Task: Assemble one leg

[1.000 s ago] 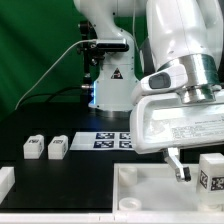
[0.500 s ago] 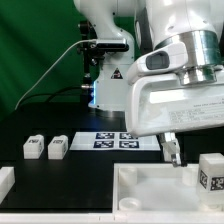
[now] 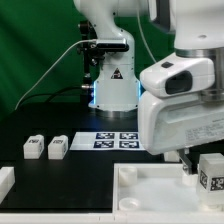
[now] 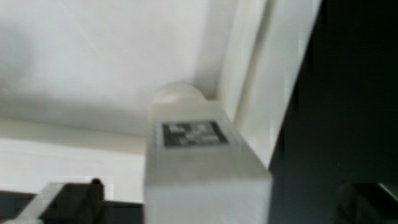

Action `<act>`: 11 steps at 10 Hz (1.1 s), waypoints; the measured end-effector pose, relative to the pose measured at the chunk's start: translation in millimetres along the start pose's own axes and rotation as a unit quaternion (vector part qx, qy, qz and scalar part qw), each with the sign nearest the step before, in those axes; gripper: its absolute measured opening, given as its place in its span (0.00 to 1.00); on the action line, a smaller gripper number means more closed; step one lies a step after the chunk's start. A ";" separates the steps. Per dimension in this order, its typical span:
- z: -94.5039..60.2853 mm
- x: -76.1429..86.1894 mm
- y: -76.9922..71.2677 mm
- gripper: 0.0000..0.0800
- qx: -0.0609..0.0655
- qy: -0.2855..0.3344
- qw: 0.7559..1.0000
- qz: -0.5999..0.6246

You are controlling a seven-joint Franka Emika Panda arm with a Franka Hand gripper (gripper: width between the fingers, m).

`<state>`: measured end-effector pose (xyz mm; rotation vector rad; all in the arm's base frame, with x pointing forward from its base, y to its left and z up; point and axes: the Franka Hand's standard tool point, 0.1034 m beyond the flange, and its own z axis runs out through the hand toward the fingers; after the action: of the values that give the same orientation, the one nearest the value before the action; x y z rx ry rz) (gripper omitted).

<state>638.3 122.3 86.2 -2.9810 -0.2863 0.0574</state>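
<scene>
Gripper (image 3: 192, 160) has swung to the exterior view's right and risen over the upright leg (image 3: 211, 170). My fingers (image 4: 71, 200) are wide, straddling it, nothing held. Grasp probably next.

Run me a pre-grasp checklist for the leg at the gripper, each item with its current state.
1. Gripper open: ok, its fingers sit wide apart in the wrist view.
2. Leg lined up between the fingers: ok.
3. Fingers clear of the leg on both sides: ok, gaps show.
4. Leg upright: ok.
5. Fingers low enough to grip: cannot tell.
6. Other two legs out of the way: ok, far off at the exterior view's left.
</scene>
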 end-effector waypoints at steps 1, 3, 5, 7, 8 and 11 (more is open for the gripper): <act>1.0 -0.4 0.1 0.81 0.000 0.001 1.000 -0.001; 1.5 -0.7 0.4 0.49 0.000 0.000 1.000 0.000; 1.8 -0.9 0.5 0.39 0.000 0.000 1.000 0.000; 1.9 -0.9 0.4 0.39 0.001 0.000 1.000 0.006; 2.0 -1.0 0.6 0.39 0.001 0.000 1.000 0.023; 3.1 -0.2 4.9 0.39 0.029 0.053 0.968 0.242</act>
<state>638.9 117.9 82.4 -2.9055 0.4490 -0.0400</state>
